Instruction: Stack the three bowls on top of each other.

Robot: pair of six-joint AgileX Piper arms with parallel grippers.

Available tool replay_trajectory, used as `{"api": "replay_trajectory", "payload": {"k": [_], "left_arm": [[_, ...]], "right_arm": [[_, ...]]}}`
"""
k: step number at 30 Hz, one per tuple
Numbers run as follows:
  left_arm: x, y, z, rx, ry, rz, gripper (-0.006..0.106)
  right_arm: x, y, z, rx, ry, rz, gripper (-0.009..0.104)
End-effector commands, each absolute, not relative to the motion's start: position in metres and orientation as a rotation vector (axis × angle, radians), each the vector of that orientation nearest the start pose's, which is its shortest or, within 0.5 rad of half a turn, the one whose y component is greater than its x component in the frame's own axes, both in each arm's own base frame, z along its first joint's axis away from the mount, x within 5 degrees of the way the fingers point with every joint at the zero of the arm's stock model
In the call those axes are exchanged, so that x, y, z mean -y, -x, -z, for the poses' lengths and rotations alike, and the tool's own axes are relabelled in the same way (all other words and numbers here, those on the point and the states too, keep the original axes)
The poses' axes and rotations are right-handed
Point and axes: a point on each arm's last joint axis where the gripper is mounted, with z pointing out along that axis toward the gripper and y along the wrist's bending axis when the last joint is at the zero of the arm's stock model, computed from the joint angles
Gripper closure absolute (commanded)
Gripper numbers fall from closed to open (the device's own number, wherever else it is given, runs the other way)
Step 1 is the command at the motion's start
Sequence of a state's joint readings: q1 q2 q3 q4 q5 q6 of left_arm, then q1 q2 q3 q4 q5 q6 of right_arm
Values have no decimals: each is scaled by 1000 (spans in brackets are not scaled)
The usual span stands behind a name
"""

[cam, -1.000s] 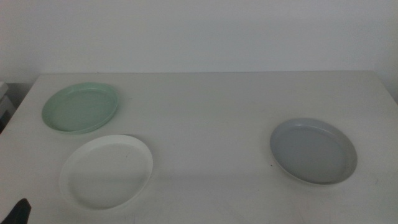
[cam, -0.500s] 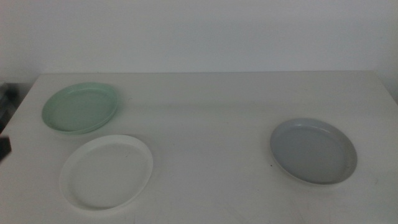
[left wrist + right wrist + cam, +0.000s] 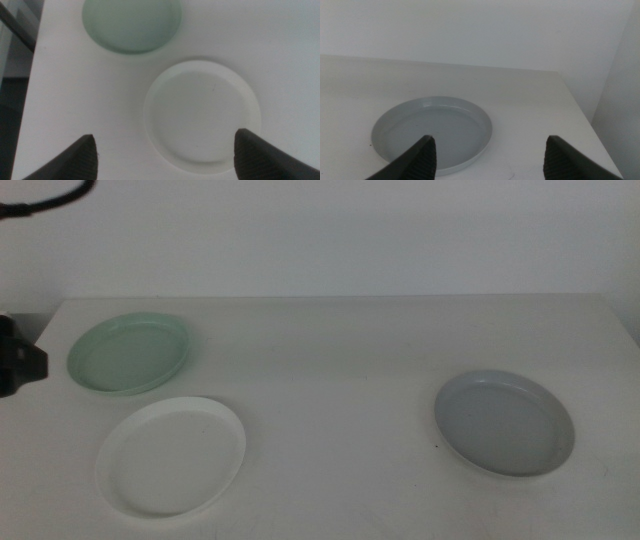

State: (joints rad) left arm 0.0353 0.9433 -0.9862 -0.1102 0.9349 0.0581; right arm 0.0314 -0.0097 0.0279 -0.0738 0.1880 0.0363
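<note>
Three bowls lie apart on the white table. The pale mint green bowl (image 3: 130, 353) is at the far left, the white bowl (image 3: 172, 455) in front of it, and the grey bowl (image 3: 503, 422) on the right. My left gripper (image 3: 165, 136) hangs open high above the white bowl (image 3: 202, 115), with the mint bowl (image 3: 131, 22) beyond it. Only a dark part of the left arm (image 3: 15, 360) shows at the middle view's left edge. My right gripper (image 3: 489, 139) is open and empty, well above the table in front of the grey bowl (image 3: 432, 132), out of the middle view.
The table's left edge (image 3: 35, 100) drops off beside the mint and white bowls. Its right edge (image 3: 580, 120) runs close past the grey bowl. A plain wall (image 3: 330, 235) stands behind the table. A black cable (image 3: 45, 200) loops at the upper left.
The left arm has climbed from the middle view's bottom-left corner up along the left edge to level with the mint bowl. The bowls have not moved.
</note>
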Motion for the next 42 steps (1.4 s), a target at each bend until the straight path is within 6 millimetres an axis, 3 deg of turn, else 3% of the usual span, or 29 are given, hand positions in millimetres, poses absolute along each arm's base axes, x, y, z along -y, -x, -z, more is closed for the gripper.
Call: {"api": "replay_trajectory", "payload": {"k": [1,11,25,35,38,42], "left_arm": [[2,-186,-373,-2298,21,100,-4],[1,-227,-342,-2418,39,111,-4],[0,-294,-246,-2750,60,126,-3],[-1,-318,-196,-2839,37,121,-2],[-1,-322,-186,-2851,30,124,6],[0,-324,-175,-2880,50,143,30]], "right_arm": [[0,-55,-198,-1580,50,26,41],[0,-55,-198,-1580,50,26,41],[0,-55,-198,-1580,50,26,41],[0,-55,-198,-1580,50,26,41],[0,-55,-198,-1580,50,26,41],[0,-55,-198,-1580,50,26,41]]}}
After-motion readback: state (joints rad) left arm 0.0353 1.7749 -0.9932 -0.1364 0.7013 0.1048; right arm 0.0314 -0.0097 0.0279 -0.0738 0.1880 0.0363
